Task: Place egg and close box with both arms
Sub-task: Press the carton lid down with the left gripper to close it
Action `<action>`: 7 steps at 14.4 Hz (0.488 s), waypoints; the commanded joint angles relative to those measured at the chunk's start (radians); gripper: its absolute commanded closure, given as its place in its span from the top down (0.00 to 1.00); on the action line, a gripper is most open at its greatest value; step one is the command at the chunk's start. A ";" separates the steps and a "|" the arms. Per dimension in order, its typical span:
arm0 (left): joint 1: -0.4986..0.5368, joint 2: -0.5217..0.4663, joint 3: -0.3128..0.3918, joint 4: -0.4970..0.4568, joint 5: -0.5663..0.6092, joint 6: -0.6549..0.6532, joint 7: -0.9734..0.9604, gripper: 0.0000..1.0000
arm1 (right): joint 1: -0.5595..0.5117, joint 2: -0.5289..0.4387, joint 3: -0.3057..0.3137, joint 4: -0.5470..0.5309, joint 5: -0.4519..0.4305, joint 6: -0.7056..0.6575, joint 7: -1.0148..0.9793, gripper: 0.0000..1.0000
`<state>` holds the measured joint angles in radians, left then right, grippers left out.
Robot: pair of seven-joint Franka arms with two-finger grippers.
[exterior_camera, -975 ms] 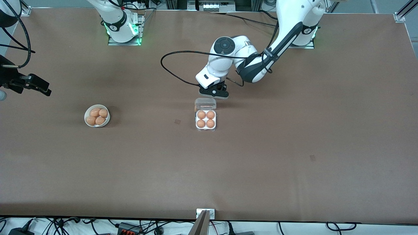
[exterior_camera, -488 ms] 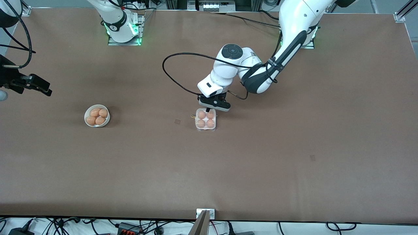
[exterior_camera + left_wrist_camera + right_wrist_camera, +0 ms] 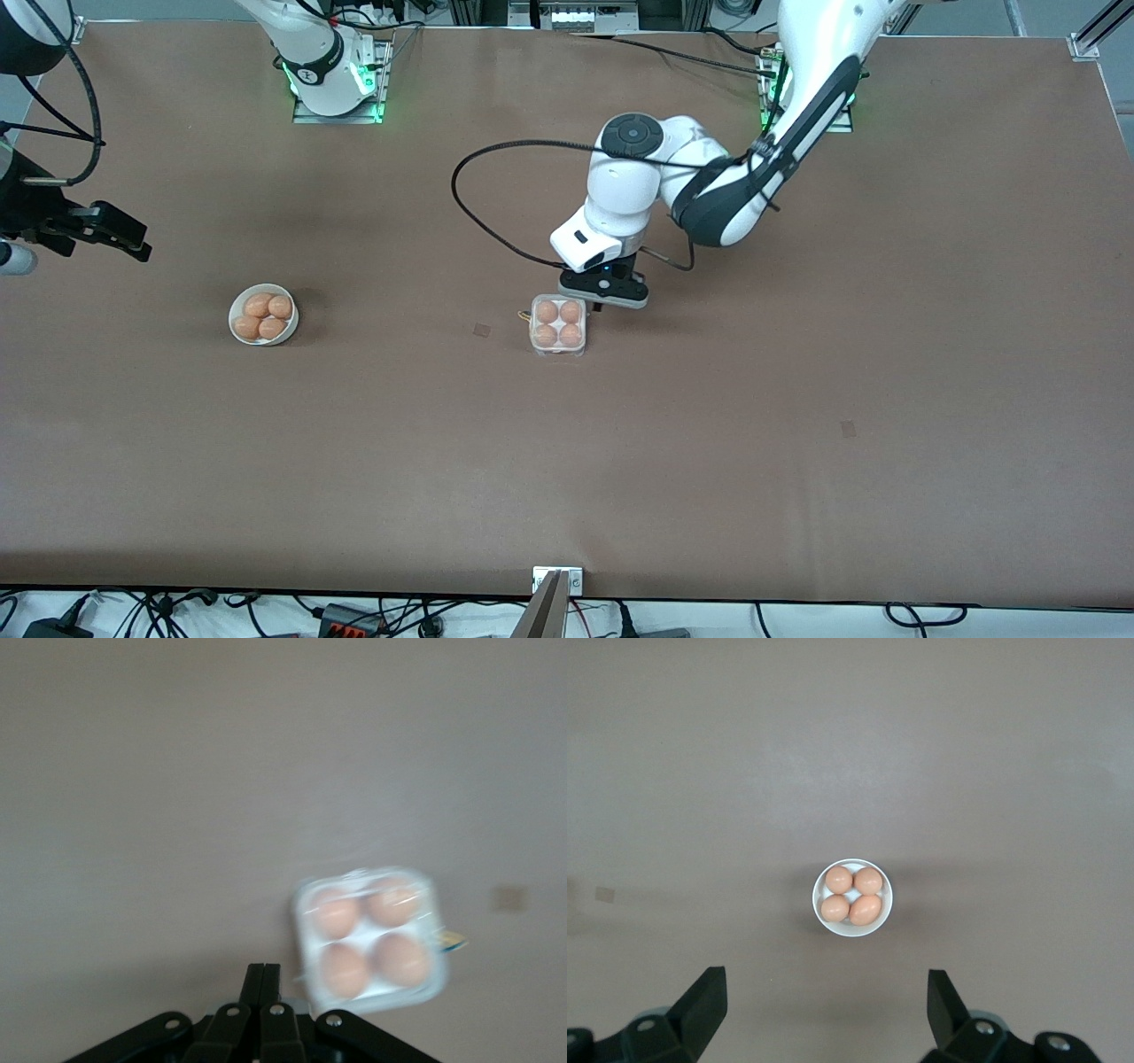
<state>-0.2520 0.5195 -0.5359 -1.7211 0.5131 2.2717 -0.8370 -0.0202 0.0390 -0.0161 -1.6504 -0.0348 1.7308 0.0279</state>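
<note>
We see the small square clear-plastic egg box at the middle of the brown table, lid down over four light-brown eggs, one in each round cell. A small yellow tag sticks out from the box's edge on the side toward the right arm's end of the table.

Our left arm's black two-finger gripper hovers well above the table, near the corner of the box that lies farther from the front camera and toward the left arm's end; it is clear of the lid. In the left wrist view its fingers are pressed together, with nothing between them.

Our right arm waits, its black gripper high over the table's edge at the right arm's end, fingers spread wide and empty. Directly in its wrist camera's sight is a round white bowl carrying four more brown eggs. The bowl stands well apart from the box, toward the right arm's end, about as near to the front camera as the box.
</note>
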 commanded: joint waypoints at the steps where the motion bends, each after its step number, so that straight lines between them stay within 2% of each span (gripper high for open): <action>1: 0.016 -0.075 -0.009 0.035 0.015 -0.253 0.165 0.01 | 0.016 -0.014 -0.021 -0.002 0.006 -0.005 -0.034 1.00; 3: 0.014 -0.076 -0.009 0.131 0.016 -0.490 0.337 0.01 | 0.010 -0.021 -0.018 -0.002 0.004 -0.031 -0.054 1.00; 4: 0.016 -0.075 -0.007 0.171 0.015 -0.568 0.428 0.01 | -0.001 -0.021 -0.016 -0.002 0.003 -0.048 -0.055 1.00; 7: 0.054 -0.075 -0.007 0.251 -0.025 -0.690 0.594 0.02 | -0.015 -0.028 -0.013 -0.002 0.003 -0.054 -0.081 1.00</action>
<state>-0.2248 0.4355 -0.5360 -1.5256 0.5100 1.6434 -0.3473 -0.0271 0.0284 -0.0291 -1.6500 -0.0353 1.6960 -0.0165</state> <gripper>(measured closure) 0.978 0.000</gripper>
